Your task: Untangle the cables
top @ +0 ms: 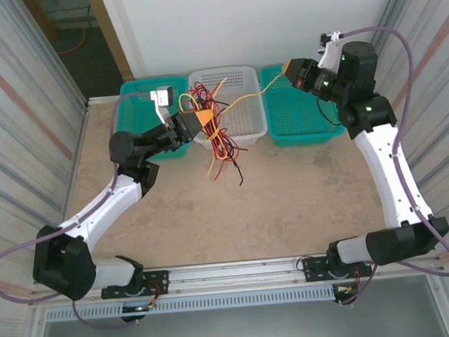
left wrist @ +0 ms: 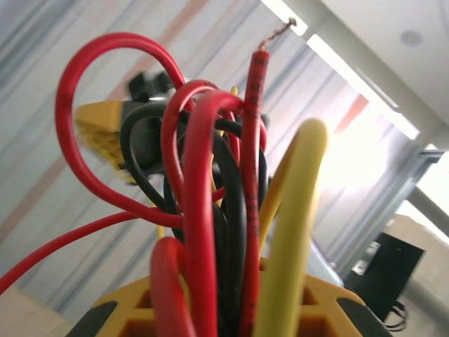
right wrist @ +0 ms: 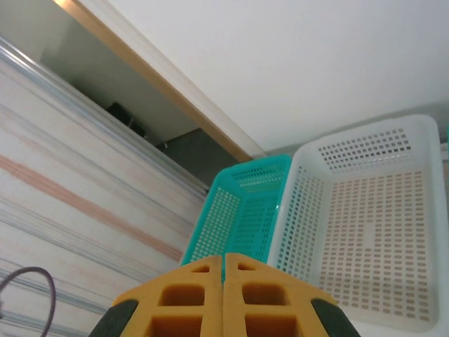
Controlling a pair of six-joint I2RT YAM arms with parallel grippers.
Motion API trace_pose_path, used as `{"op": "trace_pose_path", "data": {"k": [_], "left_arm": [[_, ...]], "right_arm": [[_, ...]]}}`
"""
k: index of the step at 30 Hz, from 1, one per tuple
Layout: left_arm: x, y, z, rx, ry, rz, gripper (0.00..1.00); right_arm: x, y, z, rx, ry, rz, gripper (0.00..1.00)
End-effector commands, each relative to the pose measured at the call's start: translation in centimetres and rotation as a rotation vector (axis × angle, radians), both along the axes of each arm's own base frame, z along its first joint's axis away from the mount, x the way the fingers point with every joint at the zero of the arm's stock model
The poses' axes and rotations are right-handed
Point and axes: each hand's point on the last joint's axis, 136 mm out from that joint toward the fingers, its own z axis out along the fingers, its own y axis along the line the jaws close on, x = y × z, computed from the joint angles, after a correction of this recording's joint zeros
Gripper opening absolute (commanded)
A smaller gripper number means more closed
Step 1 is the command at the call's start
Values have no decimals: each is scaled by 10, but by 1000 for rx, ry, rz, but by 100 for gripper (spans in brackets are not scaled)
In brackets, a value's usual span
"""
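Open bench (top: 304,201) lies nearer you. The white basket (top: 249,130) and two teal baskets (top: 130,90) line the far edge, so draw strands away from their rims.

Your left end effector (top: 203,118) clamps the cables (top: 221,142) as one bundle high above the white basket's left part, with the loose ends hanging toward the bench.

Your right end effector (top: 287,69) is pressed shut. A yellow cable (top: 250,97) reaches its tip, but you cannot tell whether it is pinched.

Anchor with the left and ease outward with the right.

Three baskets stand in a row at the top centre of the top view, along the far edge of the table (top: 288,195): left basket (top: 132,88), middle basket (top: 245,105), right basket (top: 302,117). The left gripper (top: 204,117) holds the cables (top: 221,144) above the middle basket's left part, their ends trailing toward frame centre. One cable runs rightward over the middle basket to the right gripper (top: 287,68), above the right basket's upper-left corner
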Motion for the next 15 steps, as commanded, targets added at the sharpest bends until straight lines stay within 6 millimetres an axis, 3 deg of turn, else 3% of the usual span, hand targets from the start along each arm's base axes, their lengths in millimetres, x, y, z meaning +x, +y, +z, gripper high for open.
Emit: {"op": "trace_pose_path", "data": {"k": [1, 8, 11, 15], "left_arm": [[-40, 6, 53, -128, -132, -112, 0], [-37, 13, 104, -243, -174, -59, 0], [-28, 25, 130, -333, -182, 7, 0], [-8, 40, 160, -467, -148, 69, 0]], "right_arm": [[19, 0, 0, 63, -33, 2, 0], [46, 8, -39, 133, 31, 18, 0], [49, 24, -56, 196, 63, 49, 0], [40, 59, -77, 239, 79, 115, 0]]}}
